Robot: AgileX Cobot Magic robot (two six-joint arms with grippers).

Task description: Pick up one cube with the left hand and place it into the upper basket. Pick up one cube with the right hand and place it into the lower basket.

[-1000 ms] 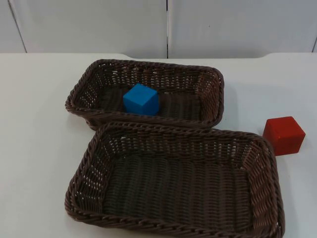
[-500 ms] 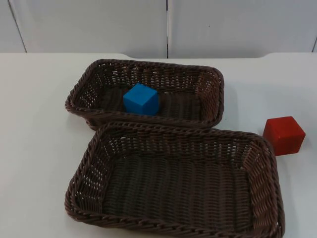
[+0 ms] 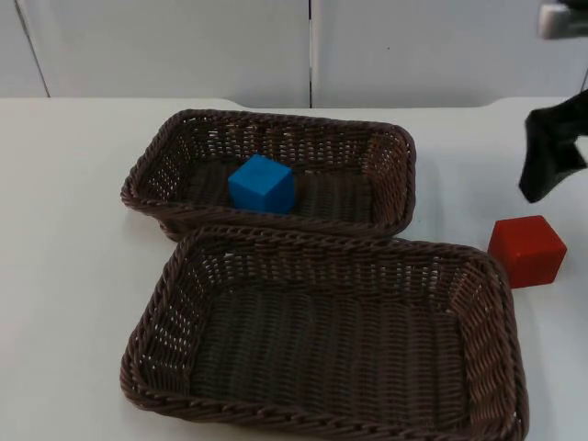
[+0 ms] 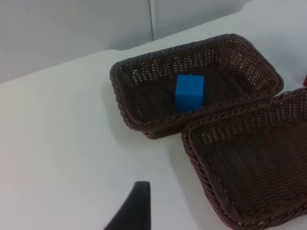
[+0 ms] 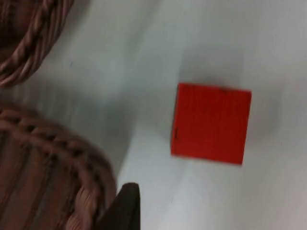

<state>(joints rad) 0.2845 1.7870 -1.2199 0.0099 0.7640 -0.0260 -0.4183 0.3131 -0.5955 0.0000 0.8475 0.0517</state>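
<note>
The blue cube (image 3: pixel 262 184) is lying inside the far basket (image 3: pixel 386 147), near its middle. The red cube (image 3: pixel 526 250) is resting on the white table (image 3: pixel 64 239), just right of the near basket (image 3: pixel 501 312) and apart from its rim. The right gripper (image 3: pixel 549 156) is being held above the table, just beyond the red cube; how wide its claw stands cannot be told. The left arm is waiting, and its claw's state cannot be told either.
</note>
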